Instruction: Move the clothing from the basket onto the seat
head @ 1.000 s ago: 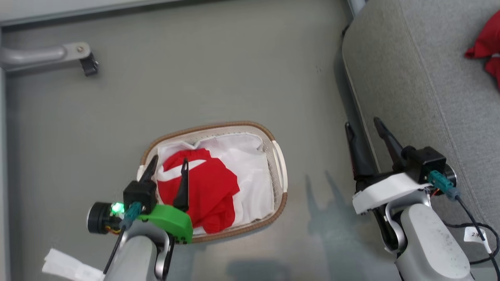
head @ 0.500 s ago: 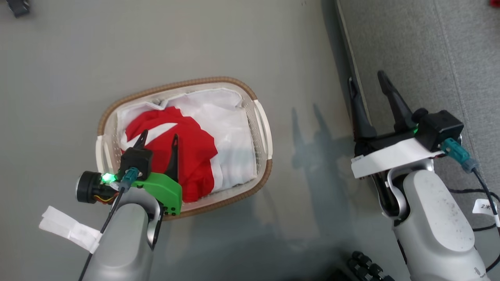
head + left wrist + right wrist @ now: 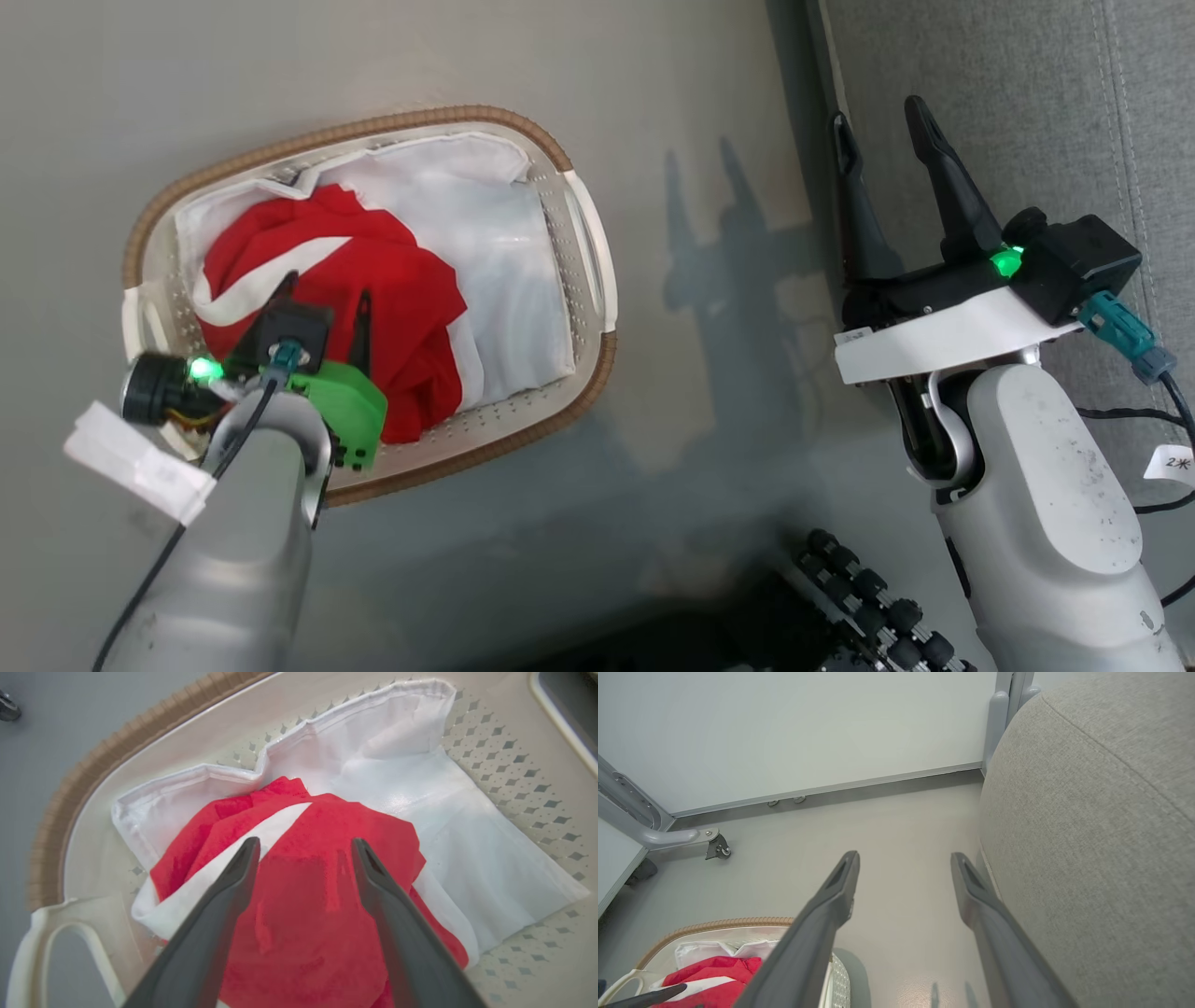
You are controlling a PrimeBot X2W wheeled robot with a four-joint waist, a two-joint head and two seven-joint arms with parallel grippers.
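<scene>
Clothing (image 3: 401,280) in basket (image 3: 448,117) beneath left pincer (image 3: 326,287)

I see the basket (image 3: 602,359) on the floor (image 3: 700,93), with the clothing (image 3: 392,280) in its left half on the liner (image 3: 504,252). My left end effector (image 3: 326,287) hangs over the clothing. The seat (image 3: 1027,112) stands right of the basket, and my right end effector (image 3: 878,112) is between them.

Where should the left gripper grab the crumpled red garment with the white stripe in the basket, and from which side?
Pinch the raised hump of the crumpled red-and-white fabric garment, coming straight down from above. It looks bunched up there, clear of the white cloth liner and the perforated cream plastic basket wall; the left gripper's open jaws point at it.
</scene>
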